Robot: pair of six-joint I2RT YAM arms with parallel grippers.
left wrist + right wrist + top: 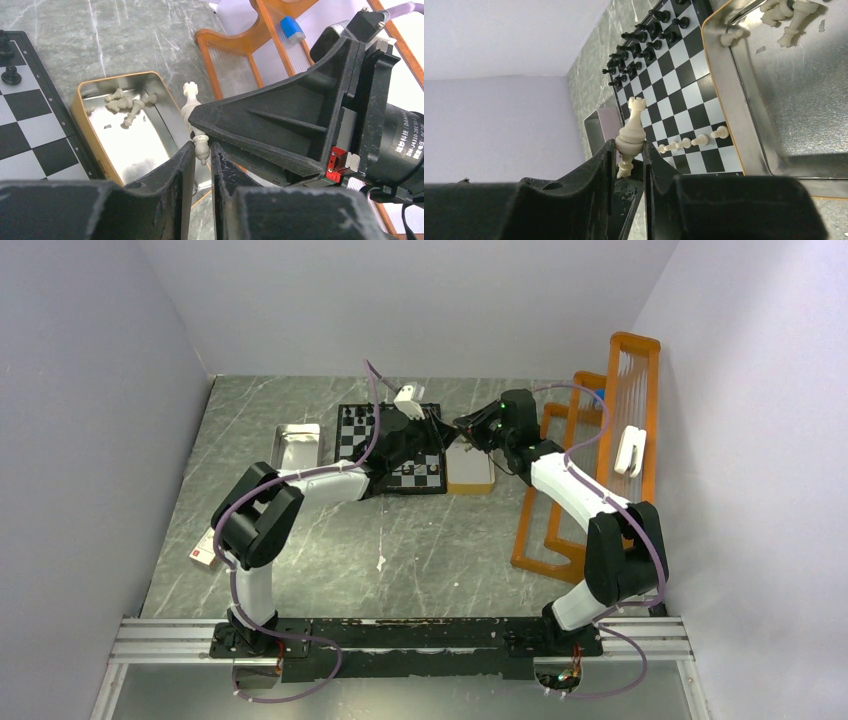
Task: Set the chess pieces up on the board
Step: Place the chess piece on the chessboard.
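Both claws nip one white piece (634,120): R claw (629,146) mid-body, L claw (202,148) at base. Uneven release cd twist or drop it.

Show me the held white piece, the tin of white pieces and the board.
held white piece (631,134), right wrist view, its wide middle.
tin (141,146), left wrist view, bare floor.
board (679,100), right wrist view, a bare middle square.

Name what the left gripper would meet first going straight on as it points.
Probably the right gripper: its black body lies just beyond the left gripper, whose tips flank the cream chess piece. Depth is unclear.
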